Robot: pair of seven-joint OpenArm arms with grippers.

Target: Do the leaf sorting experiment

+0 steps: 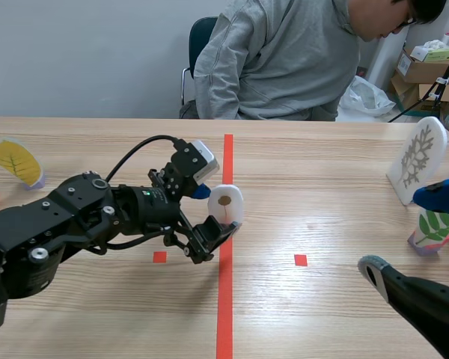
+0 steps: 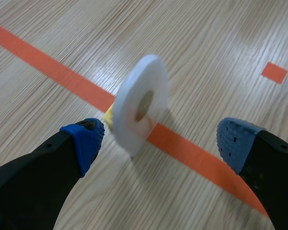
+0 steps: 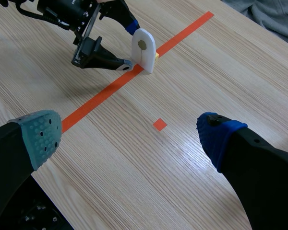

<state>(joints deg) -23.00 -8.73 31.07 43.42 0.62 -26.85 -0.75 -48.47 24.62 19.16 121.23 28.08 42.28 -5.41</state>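
Standing far left on the desk (image 1: 322,172), a yellow leaf card (image 1: 15,161), left pincer (image 1: 215,212) mid-desk, fingers spread either side of the upright white card (image 1: 224,203) on the orange line (image 1: 224,299), right pincer (image 3: 129,136) gaping near right, white-leaf card (image 1: 419,158) farther back.

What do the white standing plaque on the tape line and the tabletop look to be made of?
The white plaque looks like matte plastic or foam board: thick, smooth, uniform edge, no gloss. The tabletop looks like wood or wood-look laminate with light sheen: straight grain, glare patches.
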